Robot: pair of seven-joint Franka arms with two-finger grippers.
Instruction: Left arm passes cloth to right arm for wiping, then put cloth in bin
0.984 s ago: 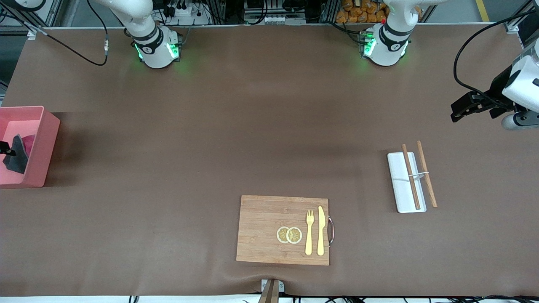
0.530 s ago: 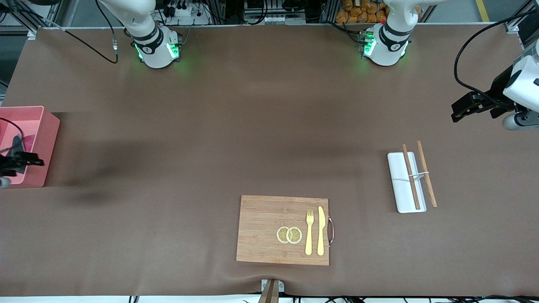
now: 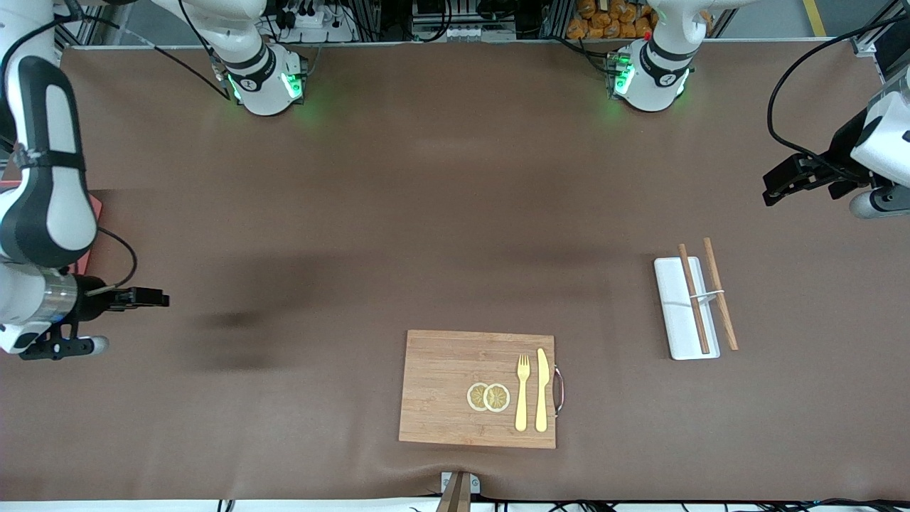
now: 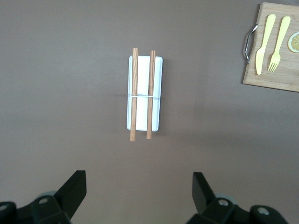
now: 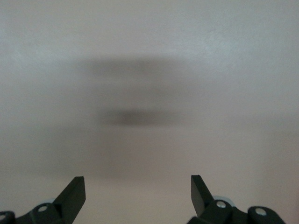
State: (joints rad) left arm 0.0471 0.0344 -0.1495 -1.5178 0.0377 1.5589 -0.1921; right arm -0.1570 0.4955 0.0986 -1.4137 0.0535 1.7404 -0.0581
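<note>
My right gripper [image 3: 158, 299] is open and empty, up over bare brown table beside the bin; its wrist view [image 5: 138, 191] shows only blurred table. The salmon-pink bin [image 3: 97, 208] at the right arm's end of the table is almost wholly covered by the right arm; only a sliver of its wall shows. The cloth is hidden. My left gripper [image 3: 771, 188] is open and empty and waits over the left arm's end of the table; in its wrist view [image 4: 139, 186] it is above bare table next to the white tray.
A wooden cutting board [image 3: 441, 384] with a yellow fork [image 3: 522, 392], a knife [image 3: 542, 390] and two lemon slices [image 3: 488, 397] lies near the front camera. A white tray [image 3: 675, 313] with two brown chopsticks [image 3: 693, 299] lies toward the left arm's end; it also shows in the left wrist view [image 4: 156, 93].
My right gripper has come out of the bin without the cloth and swung over the table toward the middle. The right arm now covers the bin. The left arm has not moved.
</note>
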